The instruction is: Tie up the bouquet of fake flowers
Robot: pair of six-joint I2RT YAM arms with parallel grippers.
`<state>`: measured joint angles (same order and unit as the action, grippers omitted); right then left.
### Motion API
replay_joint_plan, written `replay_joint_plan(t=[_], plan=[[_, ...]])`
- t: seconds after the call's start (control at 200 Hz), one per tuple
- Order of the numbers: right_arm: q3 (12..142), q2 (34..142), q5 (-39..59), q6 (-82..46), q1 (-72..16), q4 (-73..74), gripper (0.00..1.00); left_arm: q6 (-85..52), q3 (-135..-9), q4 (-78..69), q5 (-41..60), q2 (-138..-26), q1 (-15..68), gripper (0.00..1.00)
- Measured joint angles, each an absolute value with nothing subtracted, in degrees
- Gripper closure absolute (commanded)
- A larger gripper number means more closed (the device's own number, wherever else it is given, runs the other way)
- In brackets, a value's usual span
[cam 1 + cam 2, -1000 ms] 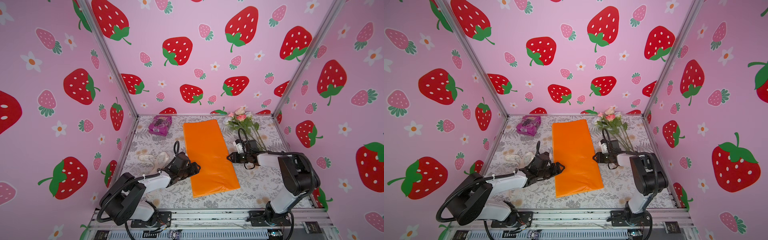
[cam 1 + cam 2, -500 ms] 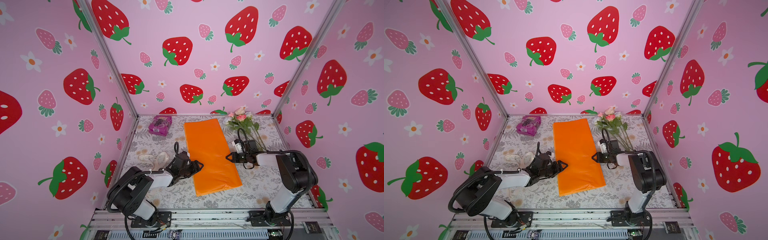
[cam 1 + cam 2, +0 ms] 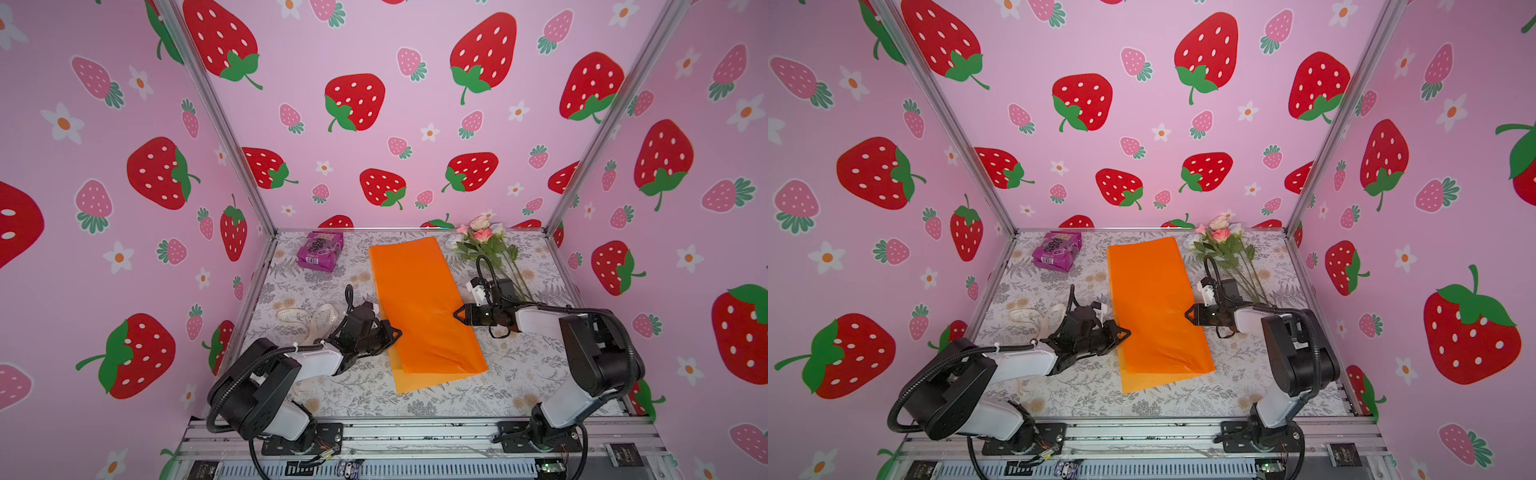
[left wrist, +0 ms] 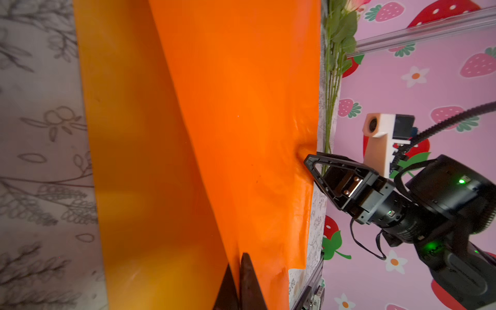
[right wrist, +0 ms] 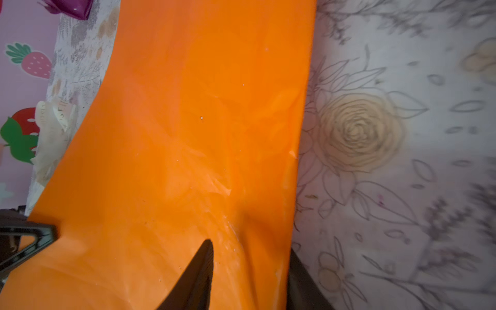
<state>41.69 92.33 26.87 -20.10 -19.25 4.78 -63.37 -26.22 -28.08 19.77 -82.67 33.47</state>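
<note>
Paper-positioning step: orange wrapping paper doubled over on worktop, left tool clamped on its left edge, right tool jaws apart astride its right edge, roses untied just beside, back-right; next probably calls for opening paper's top layer.

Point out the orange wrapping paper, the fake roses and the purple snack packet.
orange wrapping paper [image 3: 415, 299]: in a top view, middle of the sheet.
fake roses [image 3: 482, 235]: in a top view, a pink head.
purple snack packet [image 3: 320, 250]: in a top view, middle of its face.
</note>
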Motion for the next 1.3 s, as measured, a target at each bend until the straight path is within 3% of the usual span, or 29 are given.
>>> replay_joint_plan(t=[0.21,0.355,0.455,0.59,0.805,0.89,0.96,1.05,1.086,1.136,1.301], plan=[[38.83,70.04,23.64,-15.53,-22.00,3.75,0.49,-62.48,-29.80,-23.66,20.14,-75.75,33.47,1.00],[33.08,54.24,24.10,-8.25,-35.16,7.90,0.51,-62.11,-31.86,-22.02,20.21,-74.15,33.47,1.00],[26.30,45.89,24.40,-2.28,-45.60,12.05,0.44,-62.19,-32.45,-21.87,20.23,-74.28,33.47,1.00],[21.61,43.22,19.94,4.75,-57.41,14.13,0.41,-62.41,-33.30,-21.15,20.16,-74.28,33.47,1.00],[21.71,53.04,6.42,13.04,-67.57,16.95,0.35,-62.85,-33.74,-20.47,20.18,-74.28,33.47,1.00],[21.69,57.82,-2.83,15.35,-68.79,19.73,0.42,-62.85,-34.04,-19.62,20.21,-74.28,33.47,1.00],[21.69,60.80,-9.98,17.28,-69.06,22.35,0.64,-62.83,-34.26,-19.11,20.21,-74.24,33.47,1.00],[21.47,62.04,-16.53,17.98,-69.17,25.41,0.83,-62.81,-34.26,-18.26,20.18,-73.60,33.47,1.00],[21.28,62.06,-18.26,18.15,-69.17,26.79,0.90,-62.72,-34.26,-17.63,20.16,-73.08,33.47,0.96],[20.80,61.84,-20.56,19.31,-69.19,28.91,1.00,-62.35,-34.37,-16.67,20.16,-72.29,33.47,0.80],[17.89,58.81,-23.88,18.15,-69.23,33.23,1.00,-60.01,-35.62,-12.03,19.73,-68.95,33.47,0.39]])
